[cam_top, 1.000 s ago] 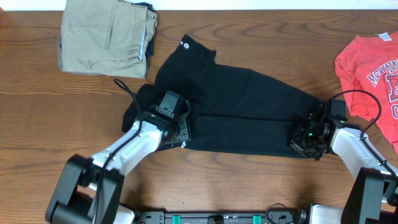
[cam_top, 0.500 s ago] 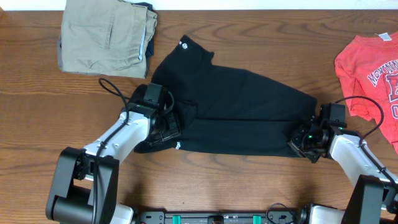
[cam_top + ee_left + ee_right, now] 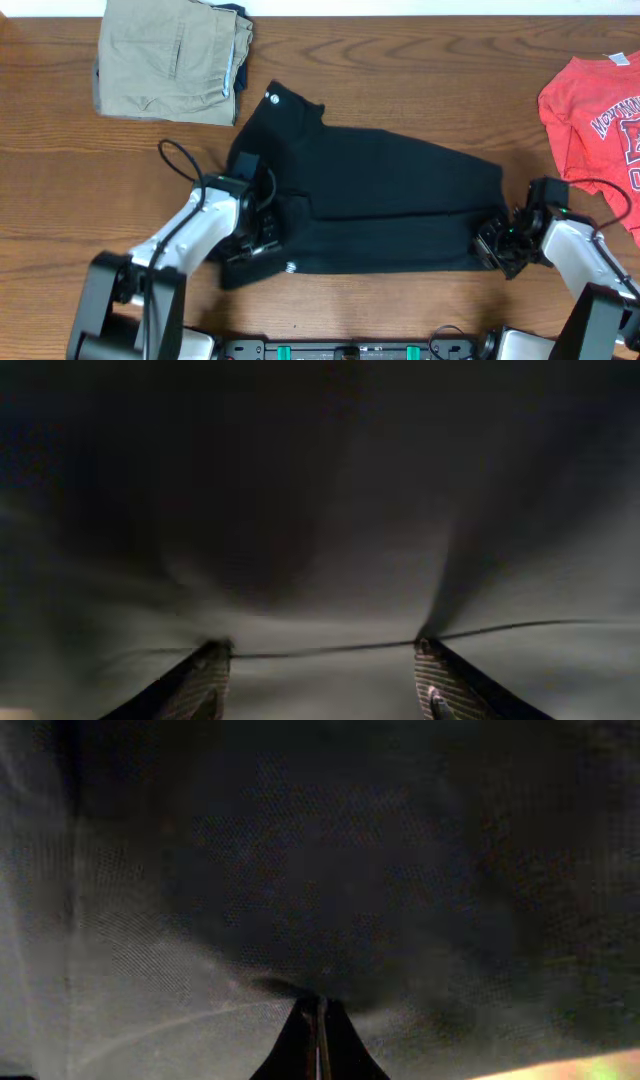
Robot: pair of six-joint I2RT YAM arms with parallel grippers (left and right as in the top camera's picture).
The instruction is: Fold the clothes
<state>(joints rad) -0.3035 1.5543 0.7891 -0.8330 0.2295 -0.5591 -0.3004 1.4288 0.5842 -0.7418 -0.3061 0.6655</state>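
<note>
The black shirt [image 3: 390, 190] lay flat and slanted, folded over itself lengthwise, a small white logo [image 3: 268, 97] at its upper-left corner.

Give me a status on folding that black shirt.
Done: the black shirt looks doubled lengthwise, one layer's edge running along its middle. In hand: the right gripper is shut on its right end; the left gripper, jaws apart, sits on its left end. Left: it is a long slanted strip, so the crosswise folds into a compact packet remain.
</note>
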